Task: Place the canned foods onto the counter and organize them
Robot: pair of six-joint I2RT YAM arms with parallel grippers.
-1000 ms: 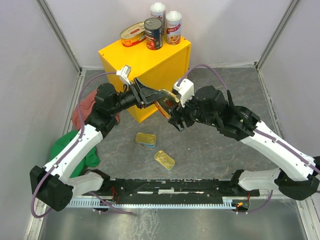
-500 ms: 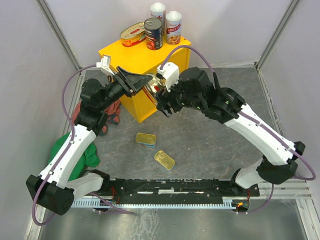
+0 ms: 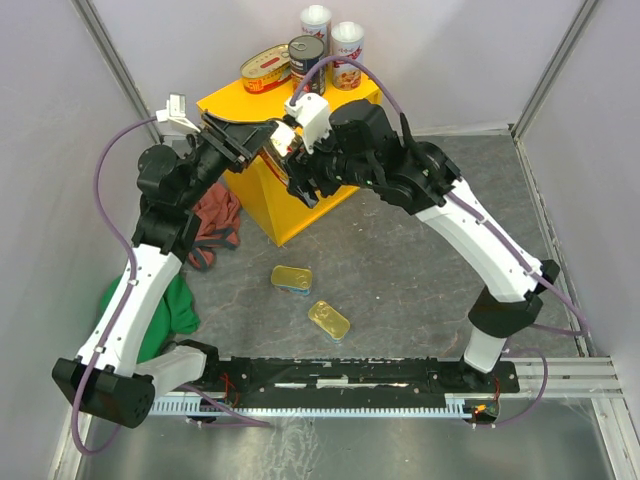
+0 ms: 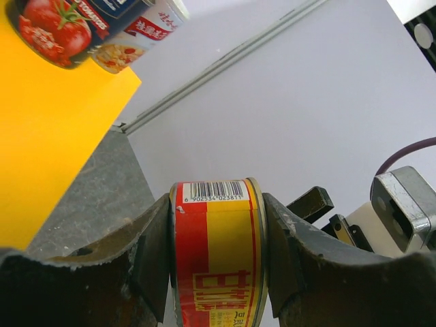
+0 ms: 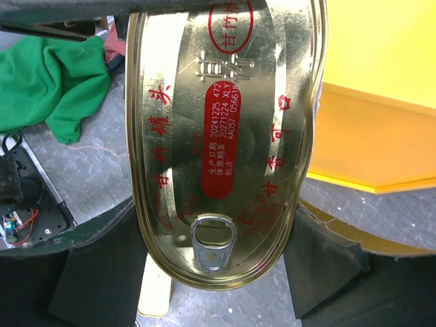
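An oval gold tin (image 5: 218,136) with a red and yellow side label (image 4: 218,259) is held up at the front left corner of the yellow counter (image 3: 300,200). My left gripper (image 3: 262,140) is shut across its flat faces. My right gripper (image 3: 297,170) is closed on its long edges, pull tab toward the wrist. On the counter top stand another oval tin (image 3: 265,68), the dark round can (image 3: 305,58) and two white-topped cylinders (image 3: 316,22) (image 3: 347,42). Two rectangular gold tins (image 3: 291,277) (image 3: 328,319) lie on the floor.
A red cloth (image 3: 212,225) and a green cloth (image 3: 170,305) lie on the grey floor left of the counter. The front half of the counter top (image 4: 48,136) is bare yellow. Pale walls close in the cell.
Both arms have risen and moved back-left with the oval tin between them, from in front of the counter's face up to its front left top corner.
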